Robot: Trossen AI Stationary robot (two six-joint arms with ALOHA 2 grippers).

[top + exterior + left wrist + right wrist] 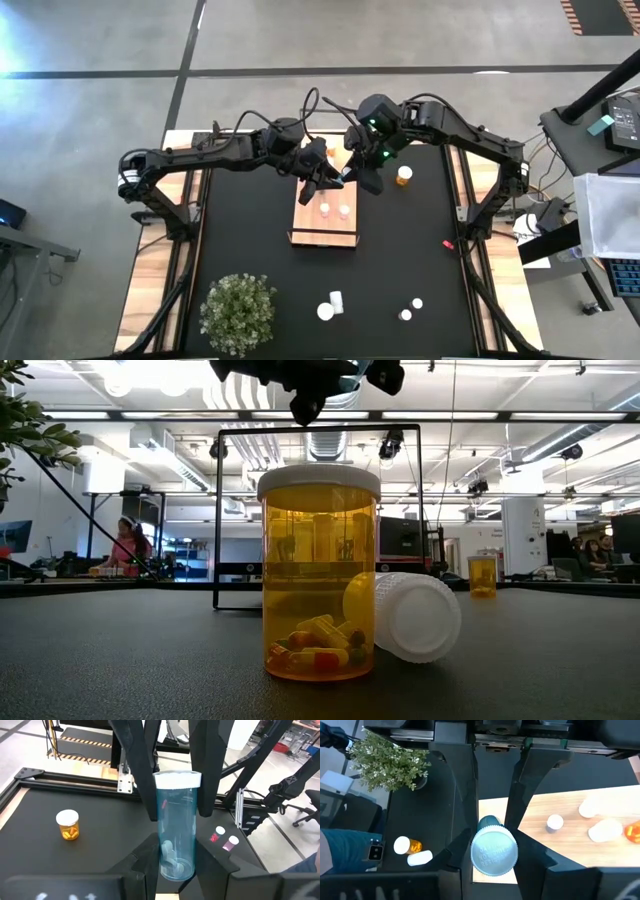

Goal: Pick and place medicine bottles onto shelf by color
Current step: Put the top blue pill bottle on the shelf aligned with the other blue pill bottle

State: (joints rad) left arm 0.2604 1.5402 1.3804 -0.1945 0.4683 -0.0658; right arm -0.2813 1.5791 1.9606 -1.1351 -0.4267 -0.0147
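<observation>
A pale bluish bottle [176, 830] with a white cap hangs in the air over the far end of the light-wood shelf [325, 222]. Both grippers are shut on it. My left gripper [326, 172] reaches in from the left, and my right gripper [358, 176] from the right. The right wrist view looks onto the cap [494, 851] between that gripper's fingers. Two small pink bottles [334, 210] stand on the shelf board. An orange bottle [404, 176] stands on the black mat, right of the shelf. My left gripper pinches the bottle's lower part [167, 862], near its base, between its two fingers. They come from the table's left, slanting a little down. The bottle is lifted clear of the shelf. My right gripper pinches the bottle's upper end [165, 795], at and just under the white cap, between its two fingers [147, 795]. They come from the table's right, slanting down, and lie across the bottle.
Near the front edge stand a potted plant [238, 310], white bottles [331, 306] and two small ones [411, 309]. In the low view an orange pill bottle [320, 575] and a lying white-capped one [405, 615] sit close. A small red thing [447, 243] lies on the mat.
</observation>
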